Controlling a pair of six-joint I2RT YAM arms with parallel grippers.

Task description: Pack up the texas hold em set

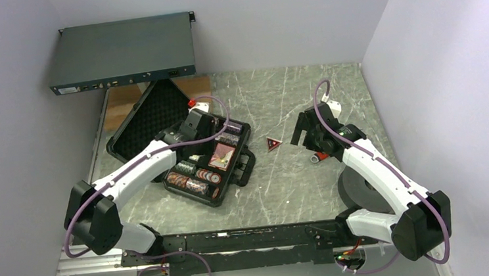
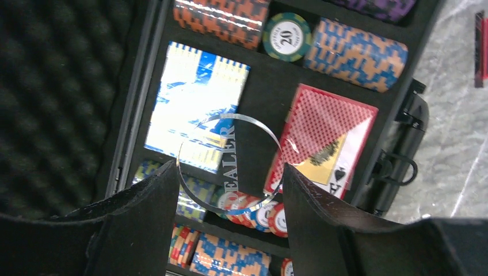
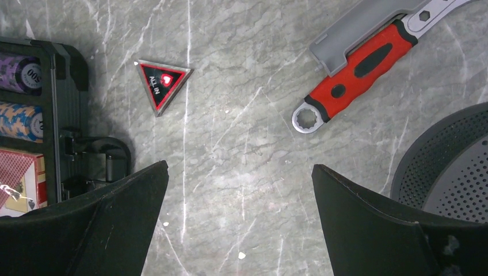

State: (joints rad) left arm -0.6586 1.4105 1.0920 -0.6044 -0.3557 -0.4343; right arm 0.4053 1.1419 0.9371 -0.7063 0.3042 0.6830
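The black case (image 1: 245,134) lies open left of centre, its foam lid (image 1: 158,115) tilted back. In the left wrist view it holds striped chip rolls (image 2: 354,54), a blue and yellow card box (image 2: 195,98) and a red card box (image 2: 328,132). My left gripper (image 2: 230,178) hovers over the case (image 1: 196,125), shut on a clear round disc marked DEALER (image 2: 229,155). My right gripper (image 3: 239,172) is open and empty above the bare table (image 1: 304,130). A red and black triangular ALL IN marker (image 3: 161,83) (image 1: 273,143) lies on the table between case and right gripper.
A red-handled wrench (image 3: 357,69) lies right of the triangle. A grey perforated round object (image 3: 454,167) sits at the right table edge. A flat dark-grey rack unit (image 1: 123,52) stands at the back left. The case handle (image 3: 106,158) faces the right gripper.
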